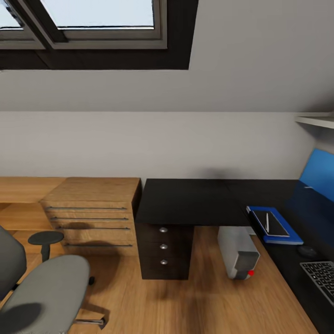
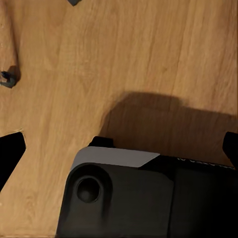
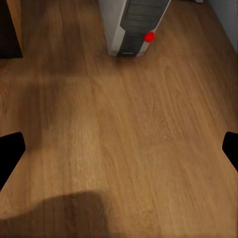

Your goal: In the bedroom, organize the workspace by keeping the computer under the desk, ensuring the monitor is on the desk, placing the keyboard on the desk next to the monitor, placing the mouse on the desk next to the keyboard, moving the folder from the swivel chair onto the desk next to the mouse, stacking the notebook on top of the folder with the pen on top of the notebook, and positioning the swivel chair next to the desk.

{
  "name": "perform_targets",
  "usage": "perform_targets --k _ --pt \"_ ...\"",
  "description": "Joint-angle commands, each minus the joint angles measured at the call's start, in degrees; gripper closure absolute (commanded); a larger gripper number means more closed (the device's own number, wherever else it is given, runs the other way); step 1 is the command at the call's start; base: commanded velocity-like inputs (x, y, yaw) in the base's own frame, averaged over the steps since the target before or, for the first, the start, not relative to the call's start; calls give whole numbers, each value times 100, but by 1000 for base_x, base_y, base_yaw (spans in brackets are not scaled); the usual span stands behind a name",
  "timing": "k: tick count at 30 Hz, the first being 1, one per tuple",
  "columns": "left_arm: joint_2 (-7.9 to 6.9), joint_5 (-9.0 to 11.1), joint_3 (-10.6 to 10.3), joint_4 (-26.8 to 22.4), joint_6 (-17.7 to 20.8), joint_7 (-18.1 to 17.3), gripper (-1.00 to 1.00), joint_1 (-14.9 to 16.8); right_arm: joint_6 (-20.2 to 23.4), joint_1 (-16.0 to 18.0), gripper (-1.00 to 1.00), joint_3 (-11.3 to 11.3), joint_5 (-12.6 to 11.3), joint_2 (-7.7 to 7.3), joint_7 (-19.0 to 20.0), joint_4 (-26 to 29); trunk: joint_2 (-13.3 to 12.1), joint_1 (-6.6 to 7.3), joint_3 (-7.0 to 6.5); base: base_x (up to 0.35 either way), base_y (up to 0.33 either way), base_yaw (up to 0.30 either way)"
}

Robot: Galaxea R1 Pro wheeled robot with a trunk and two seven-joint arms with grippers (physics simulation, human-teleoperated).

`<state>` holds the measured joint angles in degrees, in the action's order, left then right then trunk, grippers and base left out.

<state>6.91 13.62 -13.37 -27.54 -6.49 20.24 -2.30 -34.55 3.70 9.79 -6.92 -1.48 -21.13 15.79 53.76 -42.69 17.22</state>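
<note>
We see the folder (image 1: 274, 225) on the table (image 1: 195, 200), computer (image 1: 237, 253) beneath; both grippers' states: open and empty.

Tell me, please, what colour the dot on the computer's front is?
Red; the computer shows it best in the right wrist view.

Left wrist view: dark grey-black robot base (image 2: 144, 198) with rounded corner, light grey slanted top panel, round recessed socket – black fingertips (image 2: 10, 153) at frame edges; right wrist view – black fingertips (image 3: 10, 151) likewise.
</note>
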Motion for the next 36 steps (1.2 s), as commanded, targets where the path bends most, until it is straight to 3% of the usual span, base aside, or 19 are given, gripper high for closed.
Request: perform_targets --k 1,8,16,26,31,36 --pt "-37 61 -33 183 -28 50 -100 1 -18 14 -100 50 -56 -21 -15 -14 4 -1 6 0 0 248" --pt "-235 70 -17 441 -45 42 -100 1 -44 22 -100 56 -58 -12 368 -187 4 -1 10 0 0 249" --pt "-400 67 -19 450 -54 40 -100 1 -53 19 -100 70 -52 1 466 -232 4 -1 67 0 0 -9" --pt "-406 62 -26 451 -126 29 -100 1 -60 23 -100 55 -55 -4 462 -255 4 -1 143 0 0 2" --pt "-413 53 -45 451 -1018 25 -100 1 -61 23 -100 50 -55 -16 461 -344 4 -1 162 0 0 214" --pt "-412 45 -59 636 -1293 24 -100 1 -61 20 -100 44 -58 -29 461 -356 4 -1 178 0 0 242"
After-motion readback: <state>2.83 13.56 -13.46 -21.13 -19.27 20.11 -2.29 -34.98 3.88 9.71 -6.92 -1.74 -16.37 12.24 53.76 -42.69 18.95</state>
